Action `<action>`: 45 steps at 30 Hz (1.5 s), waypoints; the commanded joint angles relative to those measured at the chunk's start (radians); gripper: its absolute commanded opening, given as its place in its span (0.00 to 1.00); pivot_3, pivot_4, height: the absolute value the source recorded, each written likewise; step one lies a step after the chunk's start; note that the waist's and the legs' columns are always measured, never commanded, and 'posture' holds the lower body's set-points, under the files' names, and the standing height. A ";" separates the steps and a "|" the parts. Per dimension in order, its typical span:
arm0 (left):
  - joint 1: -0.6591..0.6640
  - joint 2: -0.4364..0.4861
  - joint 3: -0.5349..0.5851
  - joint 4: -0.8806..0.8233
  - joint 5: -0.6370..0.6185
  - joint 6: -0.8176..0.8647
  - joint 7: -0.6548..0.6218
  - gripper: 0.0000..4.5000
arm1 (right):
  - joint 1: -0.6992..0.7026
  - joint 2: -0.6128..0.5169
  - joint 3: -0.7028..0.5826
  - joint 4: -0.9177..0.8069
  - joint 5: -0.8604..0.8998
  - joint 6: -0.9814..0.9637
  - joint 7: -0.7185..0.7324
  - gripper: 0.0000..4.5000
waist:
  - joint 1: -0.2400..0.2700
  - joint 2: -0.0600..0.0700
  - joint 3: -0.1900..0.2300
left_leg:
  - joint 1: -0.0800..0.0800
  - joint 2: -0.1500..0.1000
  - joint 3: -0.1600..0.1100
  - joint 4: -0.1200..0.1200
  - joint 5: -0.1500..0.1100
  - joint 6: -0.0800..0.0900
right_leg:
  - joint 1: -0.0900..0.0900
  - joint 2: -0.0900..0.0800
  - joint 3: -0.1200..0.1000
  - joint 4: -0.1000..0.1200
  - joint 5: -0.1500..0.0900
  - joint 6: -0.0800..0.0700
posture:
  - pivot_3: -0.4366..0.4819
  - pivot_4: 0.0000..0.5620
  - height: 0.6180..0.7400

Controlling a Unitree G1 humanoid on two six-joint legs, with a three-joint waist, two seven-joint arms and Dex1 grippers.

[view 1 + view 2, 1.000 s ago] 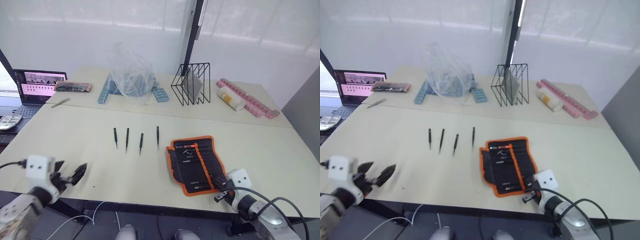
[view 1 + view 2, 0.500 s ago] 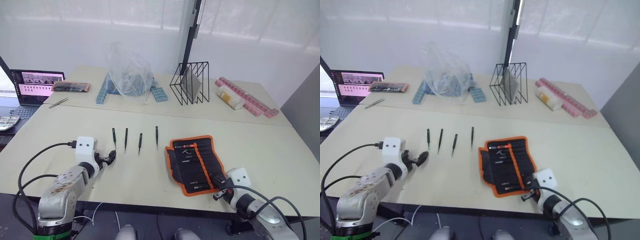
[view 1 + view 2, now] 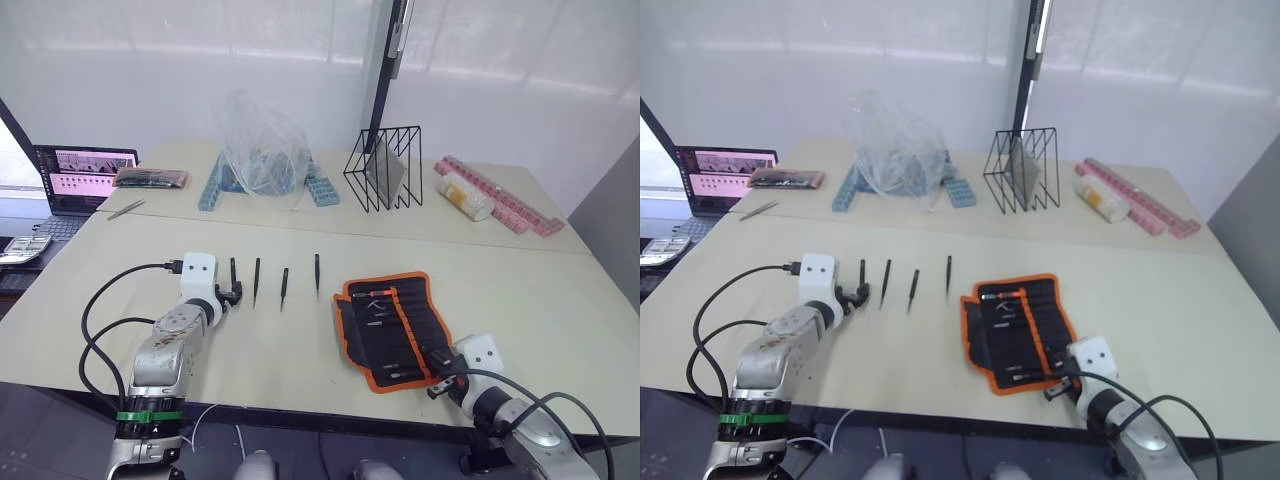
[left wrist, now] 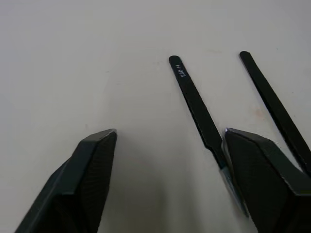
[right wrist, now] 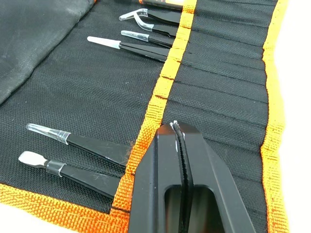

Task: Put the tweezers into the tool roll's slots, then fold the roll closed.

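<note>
Now, left gripper (image 4: 165,150) released, fingers spread beside the leftmost of four black tweezers (image 3: 257,278) on the table (image 3: 120,270), right gripper (image 5: 177,145) clenched empty over open tool roll (image 3: 392,325), near right.

Head pair looks down over whole counter (image 3: 130,270); wrist cameras close: left on tweezers (image 4: 197,109), right on tool roll (image 5: 97,87).

Looks like a robotics lab or test room to me. Big plain beige counter (image 3: 120,260) against white panel walls, an open laptop (image 3: 82,178) off to the side, plus random test props: a black wire rack (image 3: 382,168), blue blocks (image 3: 322,190), pink pill organizers (image 3: 500,205).
</note>
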 commanded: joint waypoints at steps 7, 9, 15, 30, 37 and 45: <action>-0.005 -0.031 -0.043 0.063 -0.006 -0.004 -0.072 0.08 | 0.050 -0.006 0.021 0.046 -0.017 0.074 -0.009 0.00 | 0.004 0.002 -0.002 | 0.000 -0.001 0.000 0.000 0.000 0.000 | 0.000 -0.001 0.000 -0.001 0.000 0.001 | 0.48 0.27 0.71; -0.007 -0.029 -0.046 0.069 -0.003 -0.018 -0.083 0.01 | 0.055 -0.005 0.022 0.042 -0.018 0.073 -0.012 0.00 | 0.008 0.002 -0.002 | 0.000 -0.001 0.000 0.000 0.000 0.000 | 0.000 -0.001 0.000 -0.001 0.000 0.001 | 0.48 0.27 0.71; -0.018 0.001 -0.018 0.072 0.000 -0.055 -0.112 0.01 | 0.067 -0.003 0.023 0.032 -0.017 0.068 -0.023 0.00 | 0.012 0.003 -0.001 | -0.001 -0.001 0.000 0.000 0.000 0.000 | -0.001 -0.001 0.000 -0.002 0.000 0.001 | 0.48 0.27 0.71; -0.093 0.188 -0.057 -0.163 -0.017 -0.177 -0.318 0.01 | 0.083 -0.002 0.024 0.010 -0.013 0.078 -0.030 0.00 | 0.004 -0.001 0.005 | -0.022 0.000 -0.001 -0.001 0.000 0.000 | -0.017 0.000 -0.001 -0.001 0.000 0.000 | 0.48 0.27 0.71; -0.228 0.183 -0.204 -0.237 -0.098 -0.110 -0.514 0.01 | 0.083 -0.001 0.032 -0.002 -0.013 0.085 -0.036 0.00 | 0.004 -0.002 0.006 | -0.022 0.000 -0.001 -0.001 0.000 0.000 | -0.017 0.001 -0.001 -0.001 0.000 0.000 | 0.48 0.27 0.71; -0.463 0.125 -0.438 -0.192 -0.198 0.147 -0.715 0.01 | 0.088 -0.001 0.041 -0.027 -0.015 0.093 -0.046 0.00 | -0.004 0.001 0.011 | -0.022 0.000 -0.001 -0.001 0.000 0.001 | -0.017 0.002 0.000 0.000 0.000 0.001 | 0.48 0.27 0.71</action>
